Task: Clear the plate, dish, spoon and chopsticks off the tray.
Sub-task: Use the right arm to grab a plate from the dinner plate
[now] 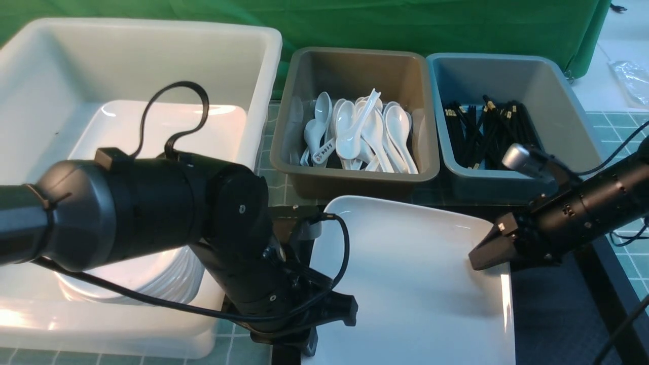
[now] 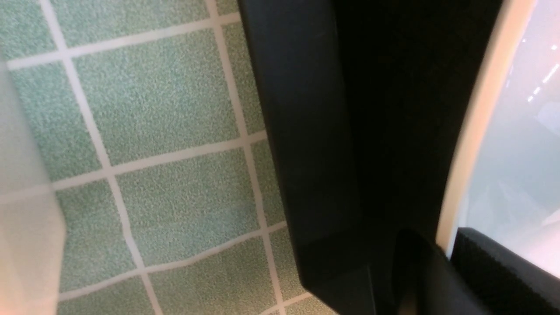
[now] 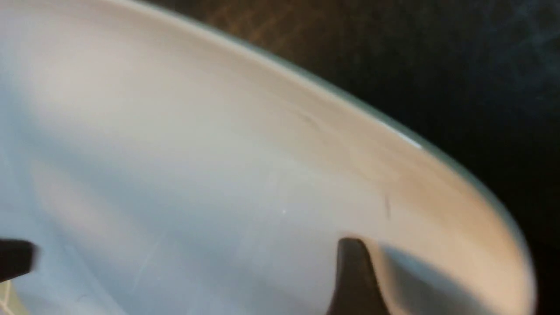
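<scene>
Front view, plate [image 1: 410,284]: glossy white, rectangular with rounded corners and raised rim; it filled the lower centre of the frame, above part of the black tray [image 1: 550,304].
Left gripper [image 1: 329,324]: clenched on the plate's left edge.
Right gripper [image 1: 489,253]: spread open, at the upper-right rim.

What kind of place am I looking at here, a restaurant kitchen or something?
Probably a dish-clearing or sorting station, perhaps a mock-up for trying out robots. One tub holds white spoons, another black chopsticks, and a big white bin has stacked dishes.
</scene>
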### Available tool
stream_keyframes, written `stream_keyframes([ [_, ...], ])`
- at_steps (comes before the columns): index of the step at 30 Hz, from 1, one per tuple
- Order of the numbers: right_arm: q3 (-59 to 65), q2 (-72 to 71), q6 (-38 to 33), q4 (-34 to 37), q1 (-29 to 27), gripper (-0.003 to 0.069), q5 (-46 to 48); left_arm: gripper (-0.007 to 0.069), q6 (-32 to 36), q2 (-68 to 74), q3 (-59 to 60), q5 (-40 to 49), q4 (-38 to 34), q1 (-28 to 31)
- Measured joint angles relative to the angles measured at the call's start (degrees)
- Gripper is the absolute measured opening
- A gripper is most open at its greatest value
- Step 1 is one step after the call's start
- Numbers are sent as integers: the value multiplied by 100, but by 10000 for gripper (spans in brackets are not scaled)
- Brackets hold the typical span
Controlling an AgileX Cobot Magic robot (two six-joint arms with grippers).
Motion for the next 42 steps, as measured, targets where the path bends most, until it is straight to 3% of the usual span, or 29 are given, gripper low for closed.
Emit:
stream_keyframes([
  [2, 0, 38, -89, 32, 0, 391, 40, 40, 0, 0, 0, 0, 0, 0],
  [3, 0, 73, -280, 75, 0, 288, 108, 40, 0, 0, 0, 0, -5, 0],
  [4, 0, 79, -426, 76, -3, 235, 147, 41, 0, 8, 0, 6, -1, 0],
  [13, 0, -51, -589, 95, -17, 203, 330, 48, 26, 54, 29, 54, 40, 0],
  [20, 0, -852, -650, 69, -17, 107, 531, 105, 104, 54, 16, 157, 35, -5],
  [22, 0, -1147, -610, 73, -3, 62, 490, 178, 138, 54, -114, 350, 59, -17],
  [27, 0, -1477, -578, -54, -3, 53, 336, 359, 129, 129, -673, 886, 109, -30],
  [30, 0, -1523, -564, -85, -3, 52, 287, 435, 89, 162, -1035, 1160, 134, -35],
  [33, 0, -1537, -515, -112, -9, 52, 244, 458, 89, 22, -1572, 1521, 526, -31],
  [37, 0, -1619, -504, -120, -9, 52, 211, 389, -52, -238, -2042, 1746, 987, -26],
  [40, 0, -1683, -482, -148, -9, 52, 186, 293, -139, -436, -2223, 1676, 1077, -26],
  [42, 0, -1695, -471, -155, -9, 52, 186, 183, -128, -562, -2286, 1561, 990, -26],
])
